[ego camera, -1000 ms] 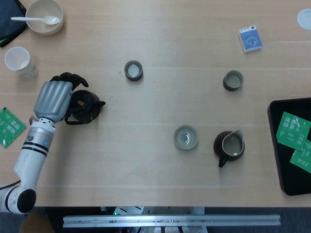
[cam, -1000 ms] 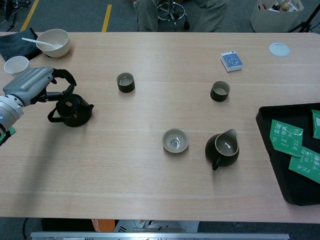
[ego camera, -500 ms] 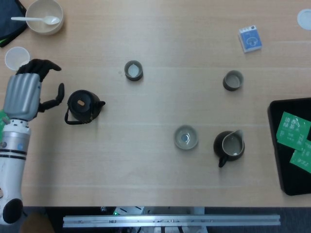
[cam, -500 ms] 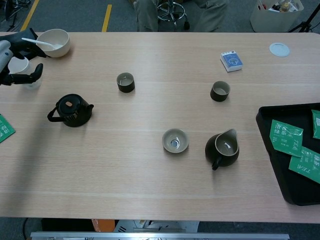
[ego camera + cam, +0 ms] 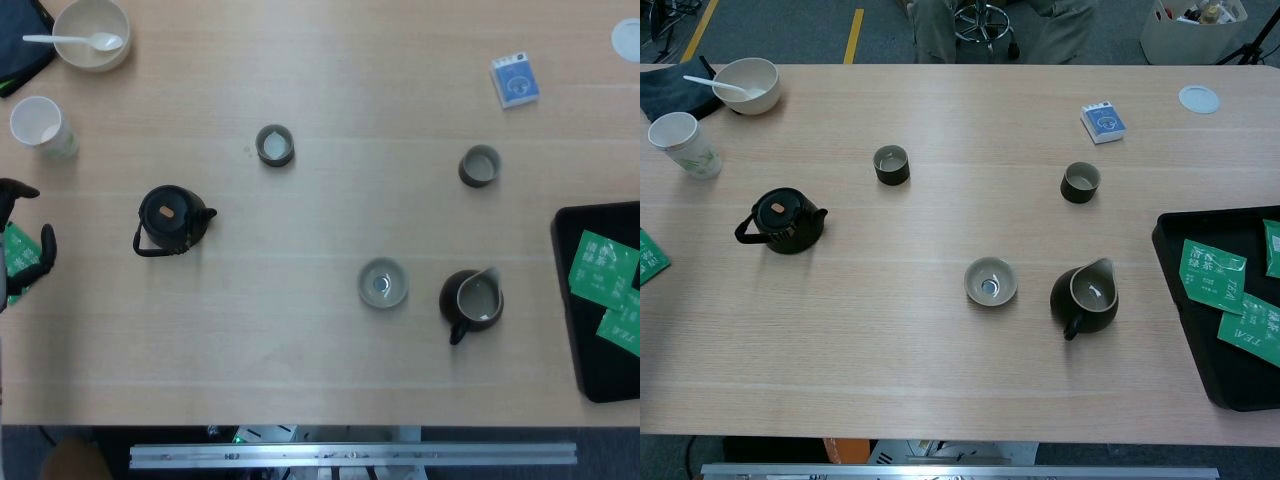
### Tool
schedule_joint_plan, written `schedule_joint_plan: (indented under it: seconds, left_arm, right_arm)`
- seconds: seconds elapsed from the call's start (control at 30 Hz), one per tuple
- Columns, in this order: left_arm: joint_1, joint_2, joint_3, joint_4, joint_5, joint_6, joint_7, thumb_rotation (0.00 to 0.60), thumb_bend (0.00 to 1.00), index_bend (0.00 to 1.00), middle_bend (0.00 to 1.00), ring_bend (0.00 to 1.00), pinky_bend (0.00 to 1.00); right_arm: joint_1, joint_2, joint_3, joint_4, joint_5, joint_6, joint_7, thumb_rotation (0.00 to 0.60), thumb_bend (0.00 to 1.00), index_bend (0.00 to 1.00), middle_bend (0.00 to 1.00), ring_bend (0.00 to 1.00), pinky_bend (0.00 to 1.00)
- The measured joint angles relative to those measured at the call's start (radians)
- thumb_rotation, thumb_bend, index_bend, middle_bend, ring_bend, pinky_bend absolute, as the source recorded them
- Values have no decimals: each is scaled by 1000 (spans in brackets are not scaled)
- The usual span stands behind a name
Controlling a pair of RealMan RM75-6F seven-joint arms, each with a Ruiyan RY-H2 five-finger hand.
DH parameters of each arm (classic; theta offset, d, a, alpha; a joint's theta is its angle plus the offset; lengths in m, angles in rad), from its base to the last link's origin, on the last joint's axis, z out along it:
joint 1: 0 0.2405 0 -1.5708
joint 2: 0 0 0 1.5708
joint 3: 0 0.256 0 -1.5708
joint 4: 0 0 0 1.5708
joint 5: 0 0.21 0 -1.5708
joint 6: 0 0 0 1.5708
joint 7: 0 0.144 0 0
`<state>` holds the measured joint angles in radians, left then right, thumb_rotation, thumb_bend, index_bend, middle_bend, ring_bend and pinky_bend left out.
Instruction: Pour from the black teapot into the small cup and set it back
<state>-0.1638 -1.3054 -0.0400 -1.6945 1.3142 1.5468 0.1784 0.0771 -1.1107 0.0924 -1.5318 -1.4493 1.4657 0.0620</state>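
Observation:
The black teapot [image 5: 172,218] stands upright on the table at the left, lid on, handle to the left and spout to the right; the chest view shows the teapot [image 5: 785,220] standing free. A small dark cup [image 5: 274,145] sits behind and to the right of it, also seen in the chest view [image 5: 891,164]. Only the dark fingertips of my left hand [image 5: 42,252] show at the left edge of the head view, spread apart, holding nothing, well clear of the teapot. My right hand is in neither view.
A second dark cup [image 5: 479,165], a shallow pale cup [image 5: 383,282] and a dark pitcher [image 5: 471,300] stand to the right. A black tray [image 5: 570,300] holds green tea packets. A white bowl with a spoon [image 5: 90,35] and a paper cup [image 5: 38,125] are at back left.
My left hand let go of the teapot and drew away to the left, nearly out of the head view and out of the chest view. The teapot has stayed put.

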Motion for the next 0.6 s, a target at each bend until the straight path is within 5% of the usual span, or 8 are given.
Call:
schedule_joint_plan:
  seconds: [0.6]
  left_arm:
    - [24, -2, -11, -37, 49, -9, 15, 397, 437, 327, 300, 199, 246]
  right_arm:
    - [-11, -9, -4, 24, 7, -2, 27, 600, 432, 264, 313, 194, 126]
